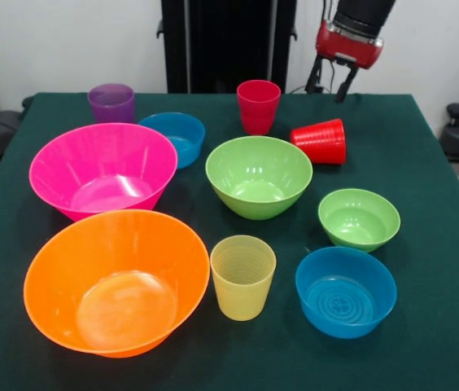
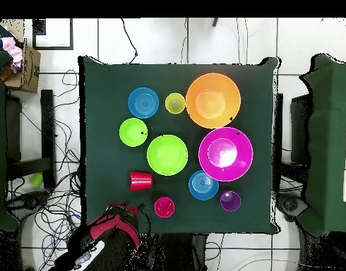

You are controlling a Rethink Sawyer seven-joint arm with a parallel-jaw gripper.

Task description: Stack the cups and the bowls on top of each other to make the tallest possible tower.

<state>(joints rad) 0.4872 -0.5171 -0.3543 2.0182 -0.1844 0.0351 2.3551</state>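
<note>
My gripper (image 1: 334, 88) hung above the table's (image 1: 425, 163) far edge, its two black fingers (image 1: 343, 85) spread apart and grasping nothing. The bright red ribbed plastic cup (image 1: 320, 142) lay tipped on its side just below it, beside the medium lime green translucent bowl (image 1: 259, 176). The pinkish-red tumbler (image 1: 258, 106) stood upright nearby, the purple one (image 1: 111, 103) well apart. The hot pink bowl (image 1: 102, 169), orange bowl (image 1: 115, 280), yellow ribbed cup (image 1: 242, 276), small green bowl (image 1: 359, 218) and both blue bowls (image 1: 346, 291) sat separately, nothing stacked.

A lab: loose cables (image 2: 59, 152) strewn over tiled floor (image 2: 162, 42) around the table (image 2: 105, 127).
</note>
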